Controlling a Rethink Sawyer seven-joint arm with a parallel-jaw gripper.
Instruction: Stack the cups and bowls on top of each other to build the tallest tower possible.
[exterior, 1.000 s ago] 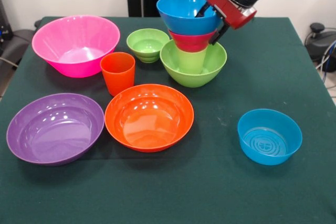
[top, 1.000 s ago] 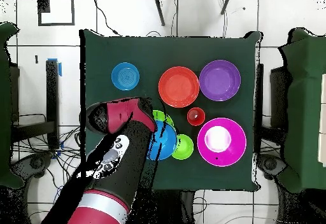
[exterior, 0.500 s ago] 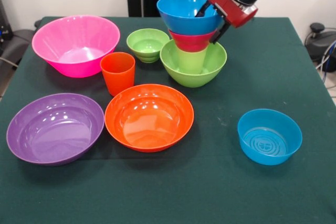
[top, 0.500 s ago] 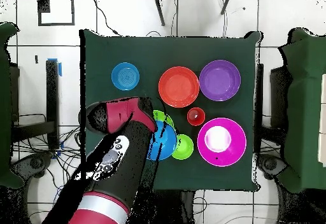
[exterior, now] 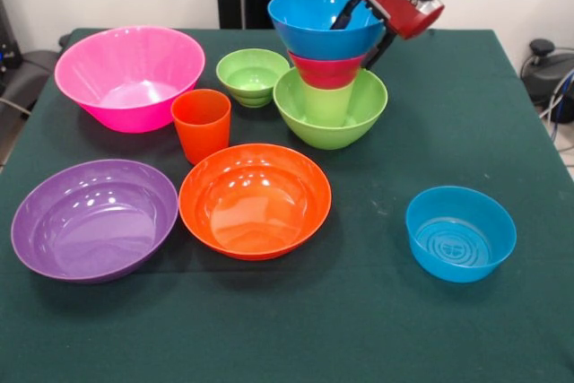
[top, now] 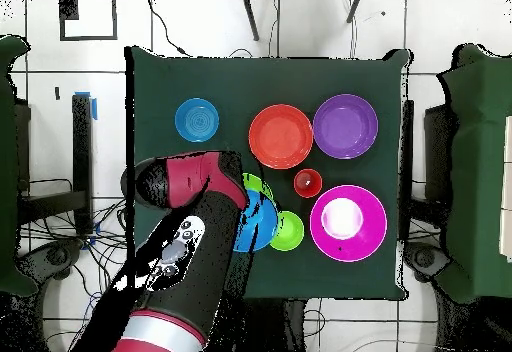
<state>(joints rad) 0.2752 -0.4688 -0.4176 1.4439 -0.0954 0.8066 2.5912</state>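
Note:
The tower stands at the table's far middle in the front view: a medium green bowl [exterior: 330,123] as base, a lime cup [exterior: 327,103] upright in it, a small red bowl [exterior: 327,71], then a blue bowl [exterior: 318,24] on top. My gripper [exterior: 361,31] is open, its fingers astride the blue bowl's right rim, one inside and one outside. In the overhead view the arm [top: 185,258] covers most of the tower; part of the blue bowl [top: 258,223] shows. The orange cup [exterior: 201,123] stands upright left of the tower.
On the table are a large pink bowl [exterior: 130,73] far left, a small green bowl [exterior: 252,75], an orange bowl [exterior: 255,199] in the middle, a purple bowl [exterior: 94,218] near left, and a small blue bowl [exterior: 460,232] near right.
My gripper has risen slightly along the blue bowl's rim. The blue bowl and the tower have stayed in place.

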